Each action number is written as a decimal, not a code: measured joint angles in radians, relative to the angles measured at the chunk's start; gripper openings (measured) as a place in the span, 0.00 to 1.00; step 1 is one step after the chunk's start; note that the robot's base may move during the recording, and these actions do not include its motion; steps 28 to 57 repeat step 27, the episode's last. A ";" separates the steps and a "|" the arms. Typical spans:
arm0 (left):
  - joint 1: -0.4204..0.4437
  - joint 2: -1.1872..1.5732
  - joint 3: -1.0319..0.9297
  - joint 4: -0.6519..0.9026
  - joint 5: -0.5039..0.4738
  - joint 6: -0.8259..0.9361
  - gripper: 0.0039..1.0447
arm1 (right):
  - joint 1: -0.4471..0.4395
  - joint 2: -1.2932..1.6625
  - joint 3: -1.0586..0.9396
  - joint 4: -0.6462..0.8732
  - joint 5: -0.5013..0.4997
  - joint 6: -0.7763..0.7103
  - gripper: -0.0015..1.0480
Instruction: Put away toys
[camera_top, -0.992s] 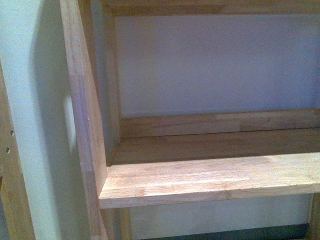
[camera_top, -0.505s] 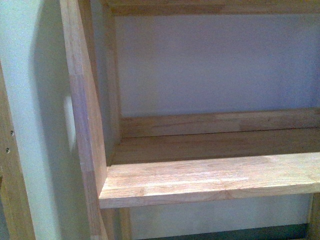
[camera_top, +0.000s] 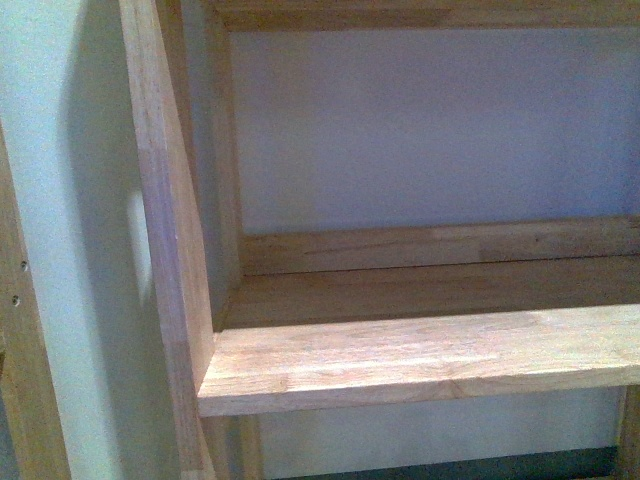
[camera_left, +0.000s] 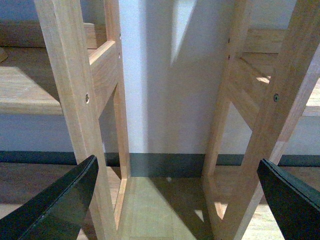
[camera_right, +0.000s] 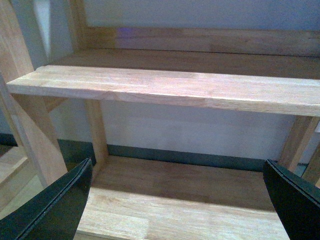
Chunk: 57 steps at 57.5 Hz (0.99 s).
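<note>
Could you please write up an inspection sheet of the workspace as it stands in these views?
Surface: wooden shelf board with bare top; lower board also bare.
Job's things: no toy seen in any view.
Clutter: nothing seen.
Grippers: left gripper open, holding nothing, facing the gap between two shelf frames; right gripper open, holding nothing, facing the shelves.
Cables: nothing seen.
Surroundings: pale wall behind the shelves, dark baseboard, wooden floor.

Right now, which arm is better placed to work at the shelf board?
Right, likely. The right gripper is open and faces the shelf board directly. The left gripper, also open, looks into the gap between two uprights. No toy shows.
</note>
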<state>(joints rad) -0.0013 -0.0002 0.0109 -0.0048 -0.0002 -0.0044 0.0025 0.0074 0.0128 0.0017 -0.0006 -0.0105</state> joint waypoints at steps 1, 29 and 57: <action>0.000 0.000 0.000 0.000 0.000 0.000 0.95 | 0.000 0.000 0.000 0.000 0.000 0.000 1.00; 0.000 0.000 0.000 0.000 0.000 0.000 0.95 | 0.000 0.000 0.000 0.000 0.000 0.000 1.00; 0.000 0.000 0.000 0.000 0.000 0.000 0.95 | 0.000 0.000 0.000 0.000 0.000 0.000 1.00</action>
